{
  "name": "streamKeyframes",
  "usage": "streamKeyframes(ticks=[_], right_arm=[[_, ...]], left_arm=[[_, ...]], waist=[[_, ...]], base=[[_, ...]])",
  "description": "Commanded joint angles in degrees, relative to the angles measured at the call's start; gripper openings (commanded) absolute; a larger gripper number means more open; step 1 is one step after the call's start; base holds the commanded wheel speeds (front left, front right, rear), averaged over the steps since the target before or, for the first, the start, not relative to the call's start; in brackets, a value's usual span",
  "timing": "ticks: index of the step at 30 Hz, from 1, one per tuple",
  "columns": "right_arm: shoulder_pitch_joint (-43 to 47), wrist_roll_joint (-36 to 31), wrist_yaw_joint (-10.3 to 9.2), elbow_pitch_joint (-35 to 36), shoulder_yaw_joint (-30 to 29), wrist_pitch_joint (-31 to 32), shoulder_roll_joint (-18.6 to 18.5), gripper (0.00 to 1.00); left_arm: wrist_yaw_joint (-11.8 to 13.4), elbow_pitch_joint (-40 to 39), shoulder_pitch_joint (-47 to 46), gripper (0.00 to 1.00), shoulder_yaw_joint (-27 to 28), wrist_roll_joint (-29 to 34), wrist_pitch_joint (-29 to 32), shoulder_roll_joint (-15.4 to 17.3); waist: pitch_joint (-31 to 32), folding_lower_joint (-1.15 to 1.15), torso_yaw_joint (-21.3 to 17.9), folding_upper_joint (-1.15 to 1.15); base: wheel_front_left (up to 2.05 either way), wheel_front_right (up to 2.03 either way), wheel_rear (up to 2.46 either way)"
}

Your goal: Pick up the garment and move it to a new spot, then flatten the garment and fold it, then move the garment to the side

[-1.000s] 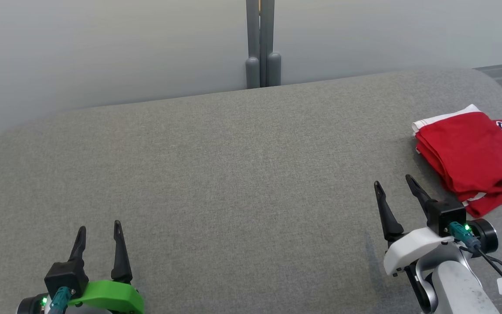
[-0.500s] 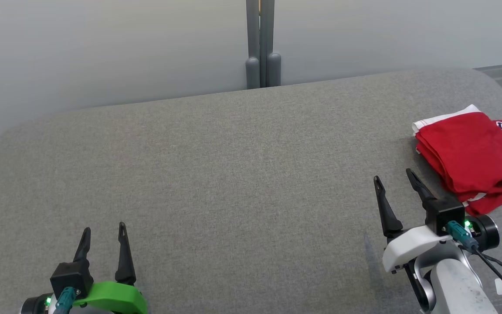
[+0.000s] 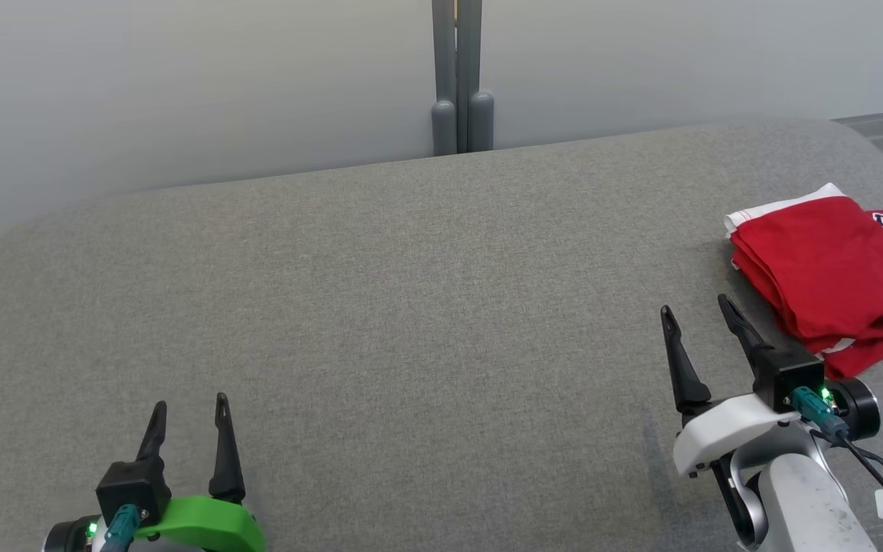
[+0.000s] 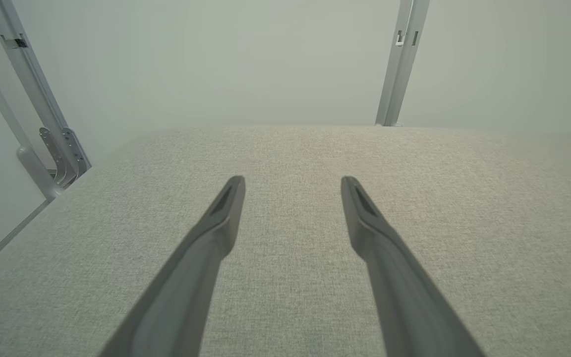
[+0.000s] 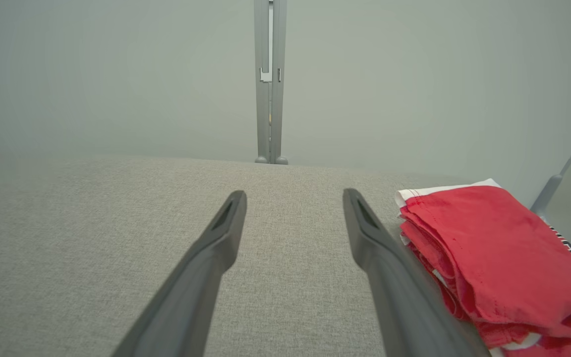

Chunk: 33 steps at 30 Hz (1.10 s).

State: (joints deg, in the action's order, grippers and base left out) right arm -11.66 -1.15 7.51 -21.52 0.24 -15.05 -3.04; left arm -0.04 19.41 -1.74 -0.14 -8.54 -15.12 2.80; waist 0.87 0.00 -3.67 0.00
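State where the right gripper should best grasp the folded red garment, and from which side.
Probably the layered left edge of the folded red garment, nearest the open right gripper. Come in low from the garment's left, across the grey surface: the folds stack there, so one pinch could catch every layer.
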Motion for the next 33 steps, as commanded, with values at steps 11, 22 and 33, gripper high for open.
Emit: streamKeyframes(ticks=[11, 22, 33], right_arm=[[-0.21, 1.37, -0.06, 1.11, 0.16, -0.12, 0.05, 1.00], [-0.28, 1.32, 0.00, 0.96, 0.30, -0.01, 0.09, 1.00], [-0.50, 1.27, -0.01, 1.08, 0.67, -0.02, 0.08, 1.00]], left_arm=[[-0.24, 0.44, 0.11, 1.00, -1.03, -0.59, 0.06, 0.24], [-0.23, 0.46, -0.14, 1.00, -1.20, -0.53, 0.00, 0.00], [-0.40, 0.41, -0.43, 1.00, -1.06, -0.46, 0.01, 0.03]], waist=[[-0.13, 0.00, 0.15, 0.00], [-0.31, 0.00, 0.43, 0.00], [-0.48, 0.00, 0.69, 0.00]], base=[[0.00, 0.00, 0.00], [0.00, 0.00, 0.00], [0.00, 0.00, 0.00]])
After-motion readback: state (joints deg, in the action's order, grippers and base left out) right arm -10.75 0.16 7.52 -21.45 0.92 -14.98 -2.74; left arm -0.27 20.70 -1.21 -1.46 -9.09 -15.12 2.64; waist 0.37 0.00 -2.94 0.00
